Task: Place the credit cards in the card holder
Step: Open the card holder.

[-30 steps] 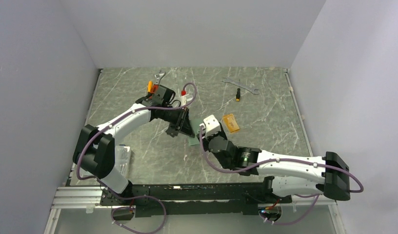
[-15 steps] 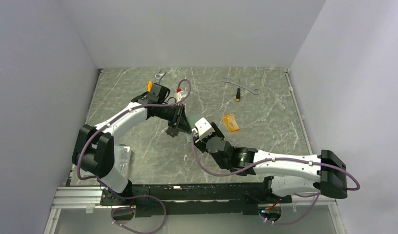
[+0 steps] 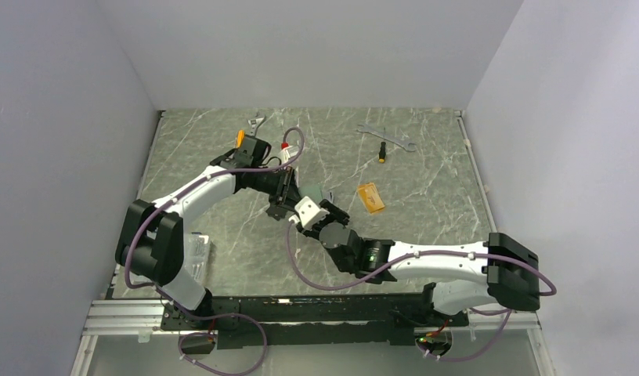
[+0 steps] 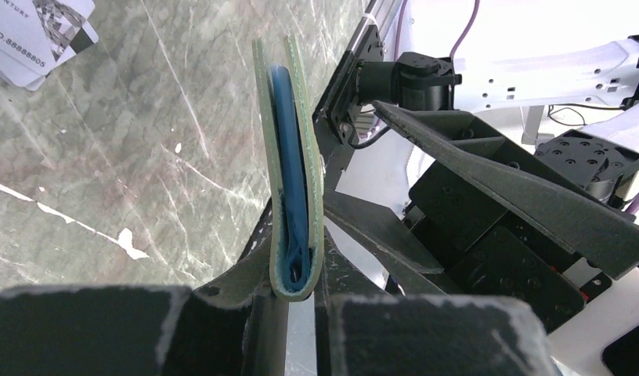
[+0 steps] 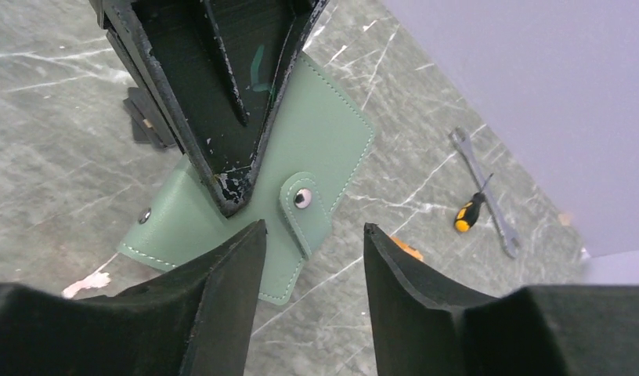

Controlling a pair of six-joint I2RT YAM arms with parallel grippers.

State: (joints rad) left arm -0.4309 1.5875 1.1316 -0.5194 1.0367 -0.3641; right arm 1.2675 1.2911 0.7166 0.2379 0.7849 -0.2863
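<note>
While pinched in the left gripper (image 4: 295,305), card holder (image 5: 332,141): stood on edge at the middle of the overhead view, fold seated between the fingers, leaves nearly shut with a sliver of blue lining showing; whether touching the table (image 3: 426,211), impossible to tell.
Left gripper: clamped on the fold of the card holder.
Right gripper (image 5: 315,235): fingers apart, empty, just short of the snap tab (image 5: 305,205) at lower centre of its own view.
Cards: orange card (image 3: 370,197) flat on the table right of centre, well apart from both grippers; pale striped card (image 4: 34,31) at upper left of the left wrist view; none seen inside the holder.
Handling: soft, light, floppy leaves, likely to buckle or spring shut; best taken at the free edge by the tab and peeled open with the fold held firm. Cards probably thin, stiff and slick, lying flat; likely needing an edge lift or a slide.
Risk: holder twisting out of the clamp if pulled hard.
</note>
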